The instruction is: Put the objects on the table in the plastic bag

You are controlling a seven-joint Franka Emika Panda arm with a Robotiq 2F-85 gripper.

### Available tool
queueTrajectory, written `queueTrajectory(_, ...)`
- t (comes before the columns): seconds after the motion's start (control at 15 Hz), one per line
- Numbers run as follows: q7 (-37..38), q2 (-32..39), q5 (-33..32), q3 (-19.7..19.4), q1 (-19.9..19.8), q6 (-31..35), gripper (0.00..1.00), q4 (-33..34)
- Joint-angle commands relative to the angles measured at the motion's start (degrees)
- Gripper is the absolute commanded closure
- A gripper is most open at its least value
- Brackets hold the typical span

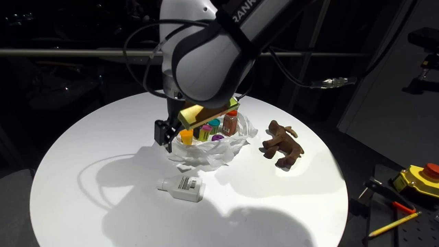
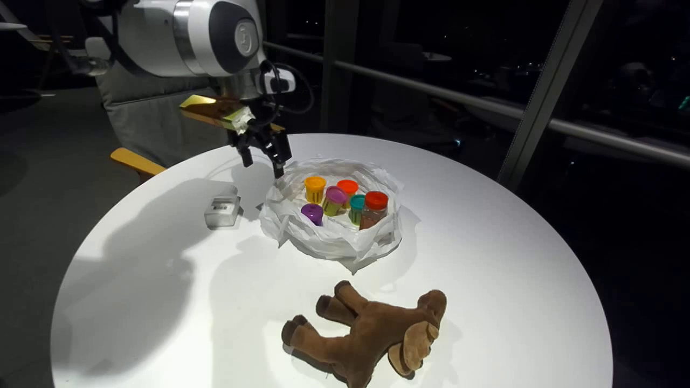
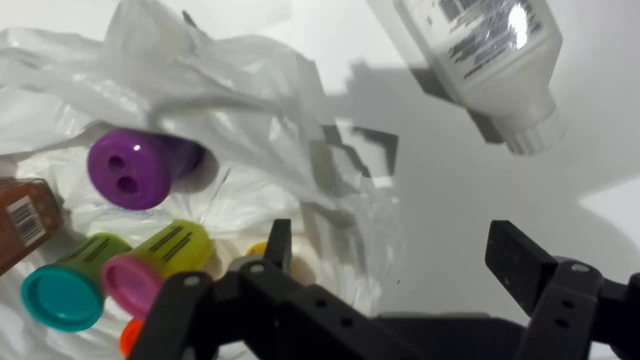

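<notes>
One plush, both exterior views only

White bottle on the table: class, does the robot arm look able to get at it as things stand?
Probably yes: the pincer is open and empty, and the white bottle lies outside the plastic bag with nothing on top of it.

Through my cameras I look into what I believe is an office or lounge space with robotics lab equipment, although I cannot tell it with full certainty. In an exterior view, I see a grey padded chair with a wood-coloured armrest near the round white counter, and a metal rail along large, dark, framed panes. The robot arm, and the yellow box with a red button near a pencil, speak rather for a lab.
</notes>
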Motion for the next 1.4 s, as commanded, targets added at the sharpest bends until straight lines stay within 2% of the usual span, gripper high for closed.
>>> queueTrajectory(0.0, -1.8, 2.1, -4.0, 0.7, 3.1, 0.6, 0.00, -1.0)
queueTrajectory(0.33, -2.2, 5.6, -8.1, 0.4, 6.9, 0.8, 0.00, 0.7)
queueTrajectory(0.8, -3.3, 7.4, -11.0, -0.6, 8.1, 0.8, 0.00, 3.6)
queueTrajectory(1.33, -6.5, 10.4, -11.8, -0.2, 7.4, -0.6, 0.00, 8.1)
